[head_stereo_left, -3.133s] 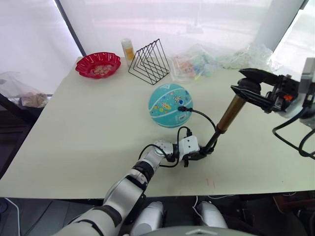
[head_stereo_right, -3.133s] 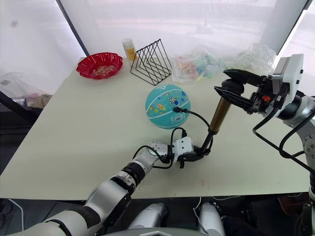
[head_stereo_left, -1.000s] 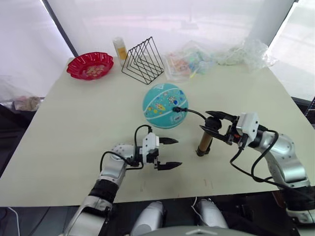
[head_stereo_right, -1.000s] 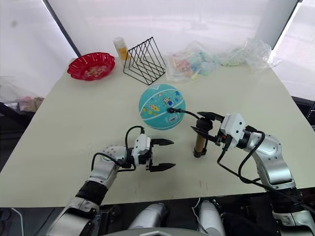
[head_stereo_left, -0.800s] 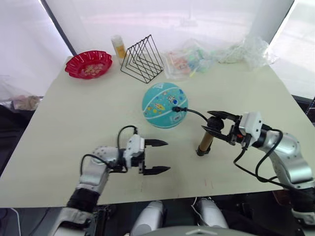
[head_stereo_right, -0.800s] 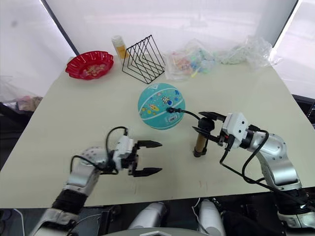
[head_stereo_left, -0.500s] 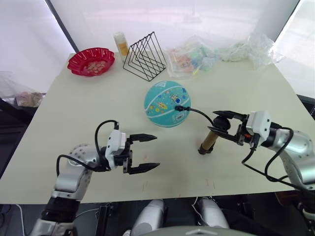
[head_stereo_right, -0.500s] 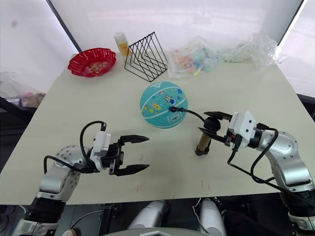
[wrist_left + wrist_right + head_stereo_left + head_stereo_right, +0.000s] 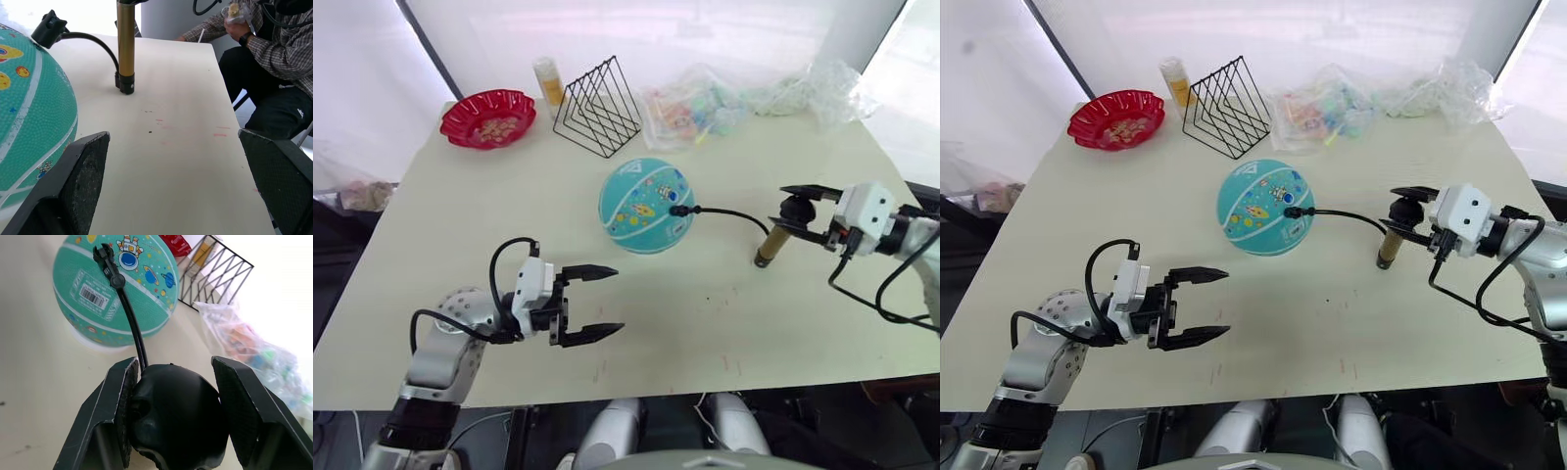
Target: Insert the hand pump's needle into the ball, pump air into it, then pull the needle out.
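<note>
2 right fingers (image 9: 117, 421) grip hand pump (image 9: 771, 244) handle | needle (image 9: 675, 210) tip hidden in ball (image 9: 645, 206)

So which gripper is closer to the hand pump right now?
Right. The right gripper is clamped on the hand pump handle; the left gripper hangs open, nearer the robot than the ball.

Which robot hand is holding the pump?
The right gripper: its black fingers clamp the black knob of the brass-gold hand pump. The left gripper hangs open, holding nothing.

The left gripper (image 9: 597, 304) hovers with jaws spread wide; the right gripper (image 9: 800, 210) clamps a black knob.
</note>
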`<state>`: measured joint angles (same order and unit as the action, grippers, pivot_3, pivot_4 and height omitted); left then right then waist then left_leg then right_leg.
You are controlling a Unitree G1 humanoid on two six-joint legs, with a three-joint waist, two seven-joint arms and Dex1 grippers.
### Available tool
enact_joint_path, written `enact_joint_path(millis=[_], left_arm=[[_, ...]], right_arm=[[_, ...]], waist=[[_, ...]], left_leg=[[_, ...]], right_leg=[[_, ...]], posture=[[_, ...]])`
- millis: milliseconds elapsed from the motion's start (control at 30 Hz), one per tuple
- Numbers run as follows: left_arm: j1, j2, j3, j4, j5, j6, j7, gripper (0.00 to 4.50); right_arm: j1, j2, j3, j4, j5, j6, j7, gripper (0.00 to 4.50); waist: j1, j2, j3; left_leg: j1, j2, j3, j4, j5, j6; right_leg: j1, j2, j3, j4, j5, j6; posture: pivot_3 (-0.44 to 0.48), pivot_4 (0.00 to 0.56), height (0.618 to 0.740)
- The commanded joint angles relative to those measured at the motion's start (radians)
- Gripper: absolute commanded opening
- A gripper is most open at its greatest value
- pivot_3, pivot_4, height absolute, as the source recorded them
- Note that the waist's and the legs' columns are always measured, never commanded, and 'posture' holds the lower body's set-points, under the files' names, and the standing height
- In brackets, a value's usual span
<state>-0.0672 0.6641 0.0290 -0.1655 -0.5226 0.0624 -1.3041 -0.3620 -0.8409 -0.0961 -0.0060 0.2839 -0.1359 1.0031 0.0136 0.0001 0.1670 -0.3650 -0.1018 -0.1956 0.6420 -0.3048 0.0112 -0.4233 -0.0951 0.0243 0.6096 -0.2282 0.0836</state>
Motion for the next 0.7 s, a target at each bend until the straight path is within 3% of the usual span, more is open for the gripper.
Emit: enact_joint_path(millis=[33, 200, 400, 700], left_arm=[[-0.003, -0.001, 0.005, -0.027, -0.011, -0.006, 0.002, 4.5], [-0.004, -0.005, 0.0, -0.031, -0.01, -0.005, 0.003, 4.5], [-0.013, -0.009, -0.002, -0.026, -0.012, -0.004, -0.001, 4.5], [-0.031, -0.013, -0.001, -0.022, -0.012, -0.002, 0.001, 4.5]], right_arm=[[-0.051, -0.025, -0.031, 0.018, -0.043, -0.094, -0.002, 1.91], [-0.099, -0.037, -0.006, 0.085, -0.169, -0.257, -0.037, 1.91], [-0.114, -0.08, 0.144, 0.195, -0.409, -0.621, -0.038, 1.91], [-0.13, 0.018, 0.331, 0.271, -0.466, -0.718, -0.047, 1.91]], waist=[[-0.005, 0.0, 0.0], [-0.005, 0.001, 0.0], [-0.001, 0.001, 0.0], [-0.005, 0.0, 0.0]], left_leg=[[0.0, 0.0, 0.001, 0.0, 0.0, 0.0], [0.0, 0.0, 0.001, 0.003, 0.0, 0.0], [0.0, 0.0, 0.005, 0.008, 0.0, 0.0], [0.002, 0.003, 0.014, 0.011, 0.002, -0.003]], right_leg=[[0.0, 0.0, 0.0, 0.0, 0.0, 0.0], [0.0, 0.001, 0.001, 0.003, 0.0, 0.0], [-0.002, 0.001, 0.003, 0.012, 0.0, 0.0], [-0.004, 0.005, 0.007, 0.017, 0.003, -0.004]], posture=[[0.0, 0.15, 0.74], [0.0, 0.15, 0.74], [0.0, 0.15, 0.74], [0.0, 0.15, 0.74]])
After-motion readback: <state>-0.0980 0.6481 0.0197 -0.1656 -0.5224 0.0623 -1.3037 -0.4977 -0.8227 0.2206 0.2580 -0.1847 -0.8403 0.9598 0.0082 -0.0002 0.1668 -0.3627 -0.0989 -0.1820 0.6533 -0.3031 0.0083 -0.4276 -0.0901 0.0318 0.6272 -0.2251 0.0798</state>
